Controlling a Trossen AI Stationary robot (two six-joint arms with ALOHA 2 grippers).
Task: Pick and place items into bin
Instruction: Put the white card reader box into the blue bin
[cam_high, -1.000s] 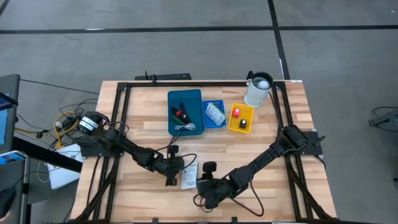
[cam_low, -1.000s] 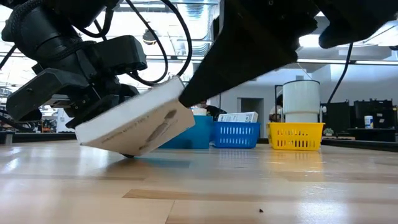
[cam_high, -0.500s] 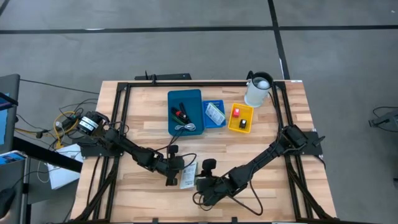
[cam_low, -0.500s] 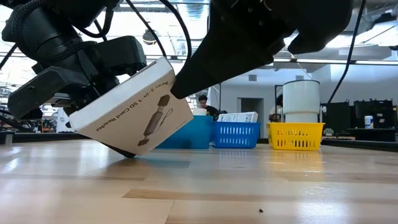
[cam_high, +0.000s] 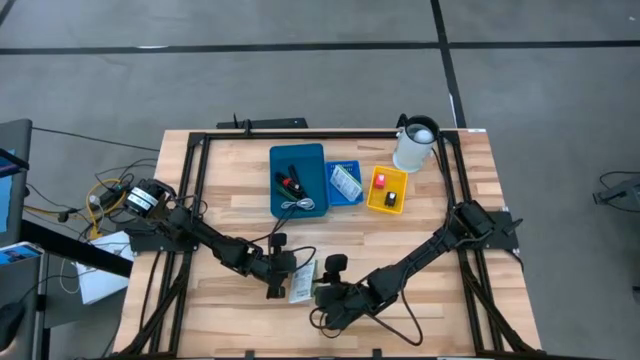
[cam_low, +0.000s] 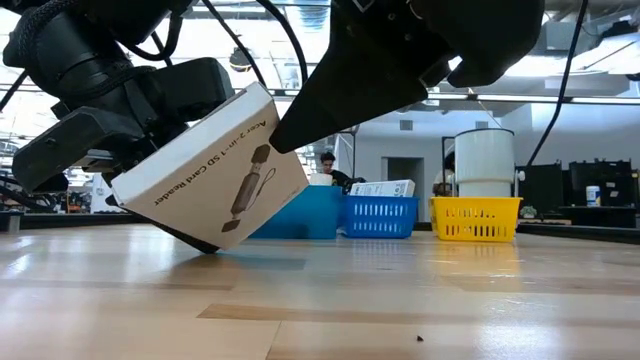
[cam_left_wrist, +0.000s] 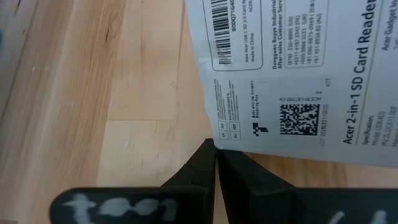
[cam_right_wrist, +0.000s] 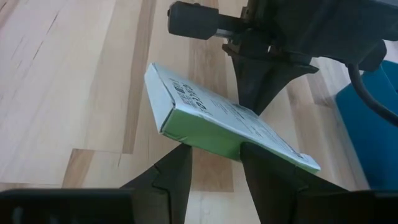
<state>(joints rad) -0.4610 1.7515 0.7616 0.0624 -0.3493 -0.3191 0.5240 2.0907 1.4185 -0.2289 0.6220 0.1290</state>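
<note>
A white printed flat box (cam_low: 215, 175), an SD card reader pack, stands tilted near the table's near edge. In the high view the box (cam_high: 303, 282) lies between both grippers. My left gripper (cam_high: 277, 278) is at its left side, fingers shut. My right gripper (cam_high: 322, 291) comes from the right and is part open against the box's raised end. The bins hold other items: a white cable, red and black pieces, a white packet. My left gripper touches the box's left edge (cam_left_wrist: 210, 138) with the tips of its shut fingers (cam_left_wrist: 216, 163), coming low from the table's left. My right gripper touches the box's raised end (cam_right_wrist: 205, 138) with its parted fingers (cam_right_wrist: 178, 167), coming from the right. The box is tilted, its lower corner (cam_low: 205, 245) on the table.
At the far side stand a blue bin (cam_high: 315, 160), a small blue basket (cam_high: 352, 165), a yellow bin (cam_high: 398, 202) and a white jug (cam_high: 414, 146). A black frame (cam_high: 200, 140) runs round the table. Bare wood lies to the left and right of the grippers.
The box has tipped steeper: its upper edge has risen while its lower corner stayed on the table, so its printed face now shows in the low view. My right gripper has risen slightly with the raised end.
</note>
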